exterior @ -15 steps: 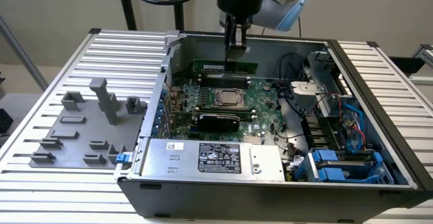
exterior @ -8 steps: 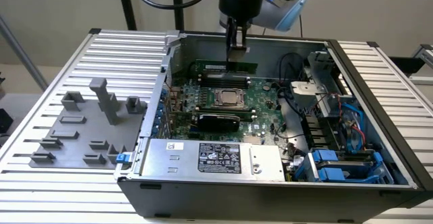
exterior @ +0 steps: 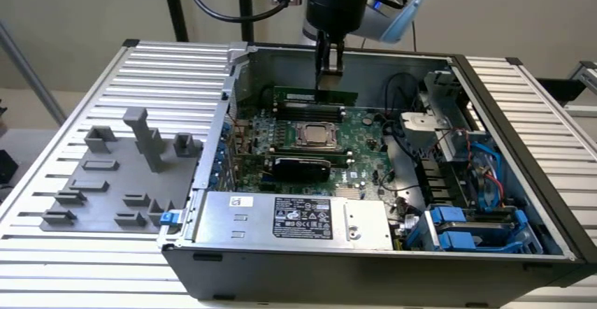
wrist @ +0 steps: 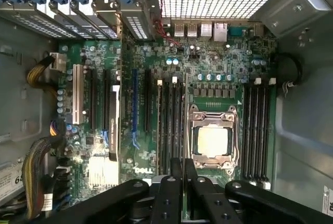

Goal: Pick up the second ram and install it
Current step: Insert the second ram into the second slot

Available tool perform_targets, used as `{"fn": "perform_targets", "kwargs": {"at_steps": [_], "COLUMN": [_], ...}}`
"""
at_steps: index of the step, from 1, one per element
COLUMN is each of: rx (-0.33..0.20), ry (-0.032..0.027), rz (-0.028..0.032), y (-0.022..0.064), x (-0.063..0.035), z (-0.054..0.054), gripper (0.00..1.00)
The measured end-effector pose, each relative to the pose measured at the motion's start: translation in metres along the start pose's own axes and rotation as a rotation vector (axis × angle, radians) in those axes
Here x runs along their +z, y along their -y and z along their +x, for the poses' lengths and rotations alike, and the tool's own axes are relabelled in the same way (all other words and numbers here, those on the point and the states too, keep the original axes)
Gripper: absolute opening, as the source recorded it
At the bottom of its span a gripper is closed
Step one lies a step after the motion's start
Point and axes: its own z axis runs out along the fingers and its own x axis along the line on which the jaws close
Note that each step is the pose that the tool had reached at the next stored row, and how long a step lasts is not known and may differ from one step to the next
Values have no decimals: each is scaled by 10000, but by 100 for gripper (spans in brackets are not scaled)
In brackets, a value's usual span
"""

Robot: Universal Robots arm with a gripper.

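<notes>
Tool point(wrist: 184, 174) fingers sit at the front of the wrist view, black, drawn narrow, nearly together. They pinch the thin top edge of the second ram point(wrist: 186, 115), which shows edge-on as a pale line running away from the fingertips.

In the exterior view the tool point(exterior: 328, 85) hangs straight down into the open computer case point(exterior: 373, 274). The second ram point(exterior: 293, 94) stands on its long edge under it, a green stick with dark chips, held near its middle. It is over the slots on the near side of the CPU socket point(exterior: 317, 134), parallel to it and just beside it. Cannot tell if it is seated in a slot or held just above.

Motherboard point(exterior: 359, 152) lies flat in the case floor. CPU socket point(wrist: 213, 141) has its metal frame shut over a bare silver chip. Black memory slots point(wrist: 257, 130) on the socket's other side hold nothing. Power supply point(exterior: 298, 218) with a white label sits at the near edge of the case, blue drive caddies point(exterior: 457, 225) toward the exterior view's right.

Grey holder blocks point(exterior: 149, 141) rest on the slatted surface point(exterior: 56, 267) at the exterior view's left, well apart from the tool.
</notes>
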Motion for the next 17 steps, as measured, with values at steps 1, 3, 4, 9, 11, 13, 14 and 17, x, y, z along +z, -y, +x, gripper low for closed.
{"fn": "perform_targets", "kwargs": {"at_steps": [1, 3, 4, 9, 11, 13, 14, 17], "rx": [0, 0, 0, 0, 0, 0, 0, 1], "ry": [0, -3, -4, -20, -24, -26, -28, -32], "rz": [1, 1, 1, 1, 1, 1, 2, 3], "y": [0, 0, 1, 1, 1, 1, 1, 1], "x": [1, 1, 1, 1, 1, 1, 1, 8], "z": [0, 0, 0, 0, 0, 0, 0, -1], "gripper": [0, 0, 0, 0, 0, 0, 0, 0]}}
